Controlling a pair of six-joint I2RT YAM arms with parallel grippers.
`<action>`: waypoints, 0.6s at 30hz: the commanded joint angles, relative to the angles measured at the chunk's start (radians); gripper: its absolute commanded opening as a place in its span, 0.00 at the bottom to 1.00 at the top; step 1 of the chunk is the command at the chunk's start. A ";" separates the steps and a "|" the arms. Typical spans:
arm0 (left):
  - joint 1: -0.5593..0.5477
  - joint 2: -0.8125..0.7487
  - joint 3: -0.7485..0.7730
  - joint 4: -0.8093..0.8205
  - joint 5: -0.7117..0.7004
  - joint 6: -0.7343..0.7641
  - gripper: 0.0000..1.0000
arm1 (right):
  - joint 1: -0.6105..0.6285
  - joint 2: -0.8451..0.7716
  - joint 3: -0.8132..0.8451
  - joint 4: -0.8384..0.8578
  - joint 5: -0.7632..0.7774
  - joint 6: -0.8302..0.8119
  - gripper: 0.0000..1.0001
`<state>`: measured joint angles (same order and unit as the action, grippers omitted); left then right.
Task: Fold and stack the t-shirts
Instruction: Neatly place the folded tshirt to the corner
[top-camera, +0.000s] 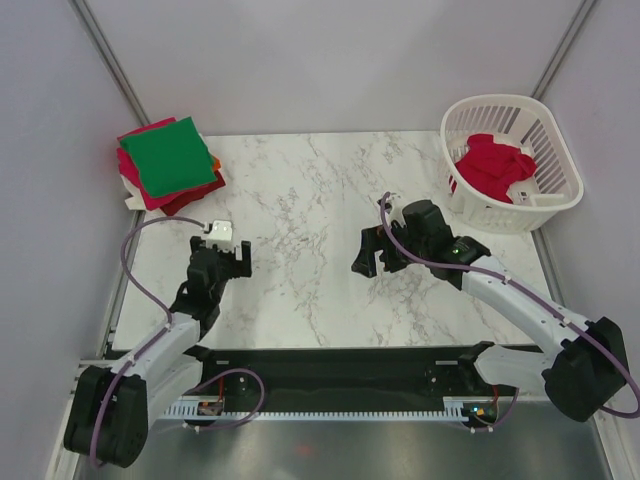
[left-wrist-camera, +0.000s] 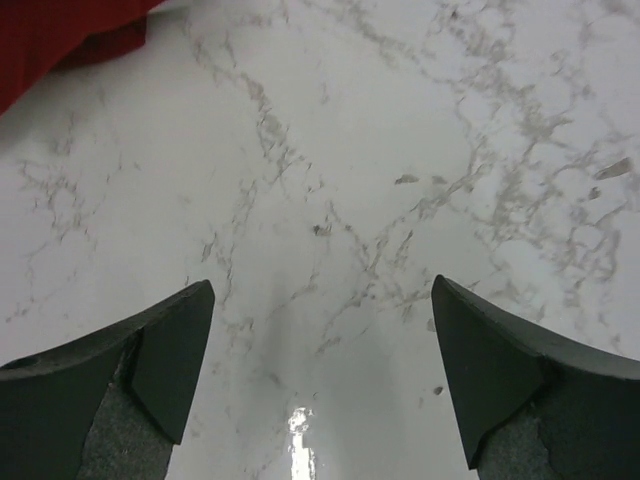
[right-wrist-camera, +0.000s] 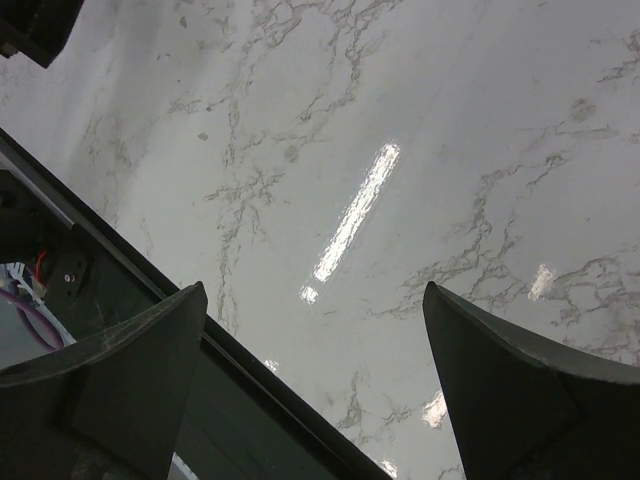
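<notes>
**Both claws empty over bare marble; one red shirt left in basket**

- Left gripper (top-camera: 222, 247): jaws spread wide, nothing between them. Its wrist view shows only marble between the fingers, with a corner of red cloth (left-wrist-camera: 50, 35) at top left, so it sits near the stack but is not touching it.
- Right gripper (top-camera: 368, 252): jaws also wide apart and empty, over mid-table. Its wrist view shows marble and the table's dark near edge.
- Stack (top-camera: 168, 165): far-left corner of the table (top-camera: 300, 200). The green shirt (top-camera: 172, 157) lies flat and square on top. Red and pink layers show beneath, with a sliver of orange at the right edge.
- Red shirt (top-camera: 492, 167): bunched in a heap inside the basket (top-camera: 560, 150), far right and well apart from both grippers. A white patch shows on it, maybe a label; too small to tell.

Handling, as a judgement:
- The shirt is soft, light cloth that will sag and drape from any hold.
- No collar or hem can be made out in the heap. Pinch a raised fold near the top of the bunch and lift it clear of the basket wall.
- Spread it on open marble before looking for shoulders or hem to fold.
- Cloth may catch on the basket slats. The light basket may shift or lift with the pull.
- The right arm is the nearer one.
</notes>
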<state>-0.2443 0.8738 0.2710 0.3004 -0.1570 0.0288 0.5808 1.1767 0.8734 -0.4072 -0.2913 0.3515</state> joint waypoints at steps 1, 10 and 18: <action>-0.001 0.054 -0.053 0.262 -0.173 -0.053 0.96 | 0.007 -0.031 0.009 0.045 0.003 -0.009 0.98; -0.004 0.323 -0.078 0.606 0.045 0.143 0.88 | 0.008 -0.043 -0.039 0.087 -0.009 0.007 0.98; 0.013 0.409 -0.016 0.641 -0.032 0.087 0.94 | 0.008 0.000 -0.019 0.074 0.021 0.007 0.98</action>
<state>-0.2424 1.2774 0.2157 0.8402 -0.1562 0.1383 0.5854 1.1679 0.8406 -0.3561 -0.2897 0.3546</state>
